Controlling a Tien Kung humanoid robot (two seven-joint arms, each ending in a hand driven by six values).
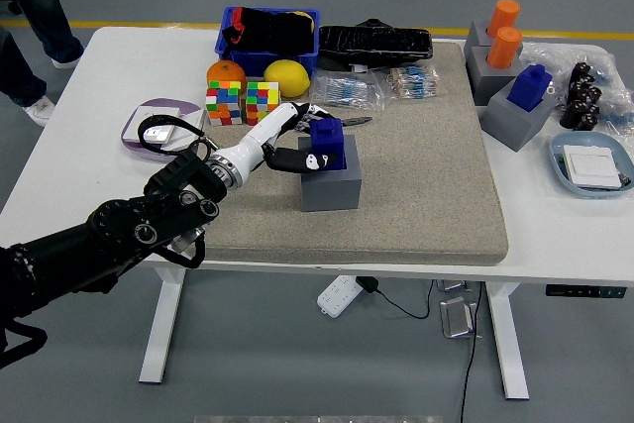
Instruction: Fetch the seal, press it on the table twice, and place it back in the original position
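The left arm (109, 240) is black and bulky, built of rounded joint housings with silver-ringed circular caps and a looping black cable (near the wrist), ending in a white forearm and left hand (287, 141) with black fingertips (287, 158)

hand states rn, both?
Left hand: fingers closed around the blue seal, which sits in its gray holder.
Right hand: not in view.

Blue seal (328, 142) in grey holder (331, 185), white hand (293, 141), beige mat (416, 165), multicolour cubes (244, 102)
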